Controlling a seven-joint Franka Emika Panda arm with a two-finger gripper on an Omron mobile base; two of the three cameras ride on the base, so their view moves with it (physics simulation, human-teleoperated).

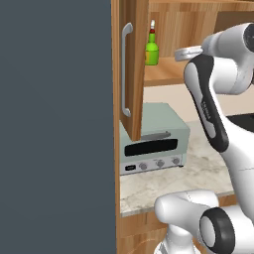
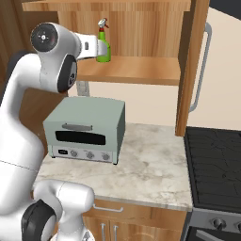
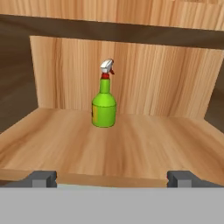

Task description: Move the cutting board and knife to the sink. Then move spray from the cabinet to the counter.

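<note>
Green plastic, with a yellow label, red neck and white trigger nozzle: the small spray bottle (image 3: 104,109) stands upright on the lower shelf of the light-brown wooden wall cabinet (image 2: 141,70), toward the back of that shelf and close to the wooden rear panel. The cabinet's door (image 1: 133,69), with its long silver bar handle (image 1: 126,69), hangs open at the left of the shelf.

White and dark, the robot arm is raised to shelf height, and its gripper (image 3: 112,178) sits at the shelf's front edge, pointed straight at the bottle. Its two dark fingers (image 3: 41,178) are spread wide apart, one on each side of the hand view, and hold nothing. The bottle stands well clear of them, farther in along the shelf.

Below the cabinet, a pale green toaster oven (image 2: 87,128) with a dark glass door and three knobs rests on the beige-and-grey marbled stone counter (image 2: 150,164). A black stovetop (image 2: 214,164) lies to the right of the counter.
</note>
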